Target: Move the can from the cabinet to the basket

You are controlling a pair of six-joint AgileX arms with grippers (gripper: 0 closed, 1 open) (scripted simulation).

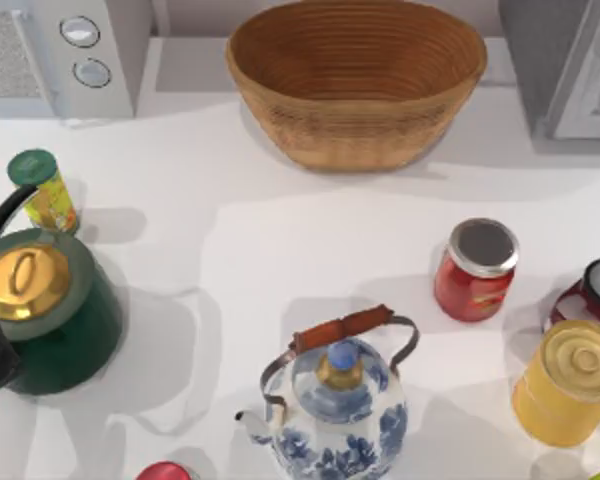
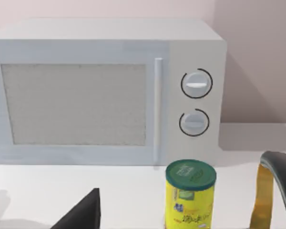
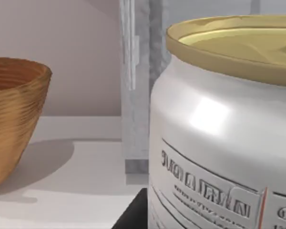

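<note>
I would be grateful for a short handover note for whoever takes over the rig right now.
Left claw: low at the table's left, by the yellow canister, facing the microwave.
Right claw: low, close behind a silver-white tin with a gold lid, with the cabinet beyond.
Basket: back centre, nothing in it.
Done: nothing delivered yet.
Left: take the can from the cabinet at the back right, carry it to the basket, release.

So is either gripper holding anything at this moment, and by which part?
Neither is holding anything. The fingers are empty in both wrist views. The basket is empty and the cabinet stands at the table's back right corner.
</note>
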